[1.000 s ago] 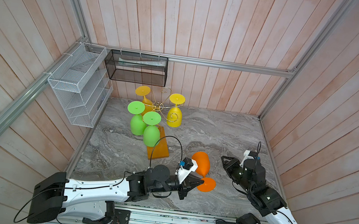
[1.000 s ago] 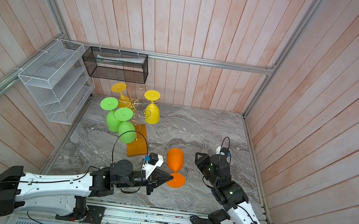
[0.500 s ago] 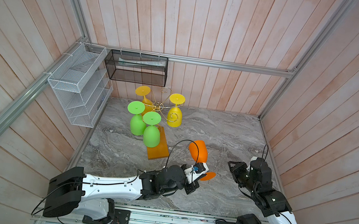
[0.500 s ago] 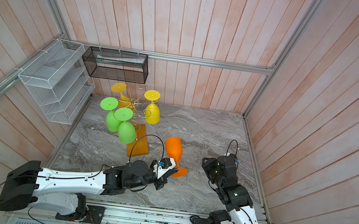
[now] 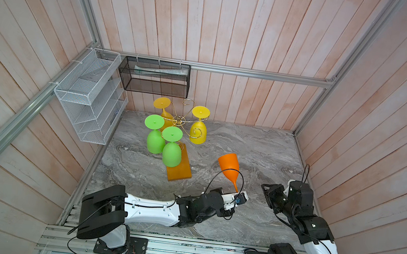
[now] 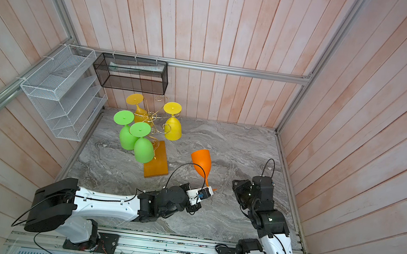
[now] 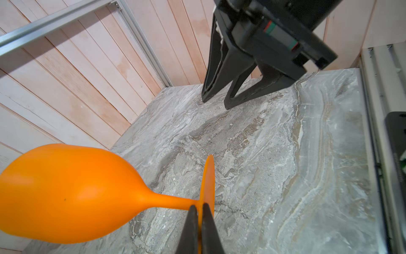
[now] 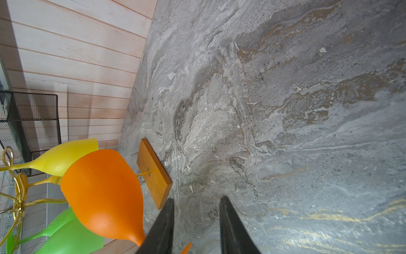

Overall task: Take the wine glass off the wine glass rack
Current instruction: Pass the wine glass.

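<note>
The orange wine glass [image 5: 229,166] is off the rack, tilted with its bowl up and toward the back wall. My left gripper [image 5: 237,195] is shut on the thin foot disc; in the left wrist view the fingertips [image 7: 193,211] pinch that disc [image 7: 208,182] edge-on. The wine glass rack [image 5: 180,122], gold wire on an amber wooden base [image 5: 180,169], stands at the back left and carries two green glasses [image 5: 155,141] and two yellow ones [image 5: 198,132]. My right gripper [image 5: 266,190] stands open and empty just right of the glass, well above the marble; its own view shows the same [image 8: 196,201].
A white wire-mesh shelf [image 5: 87,98] hangs on the left wall and a black mesh basket [image 5: 155,77] on the back wall above the rack. Wooden walls close in the grey marble tabletop [image 5: 248,144]. A metal rail [image 5: 180,248] runs along the front edge.
My left gripper has swung the orange glass from bowl-down to bowl-up and moved to the right. My right arm has drawn back toward the right wall, gripper still open.
</note>
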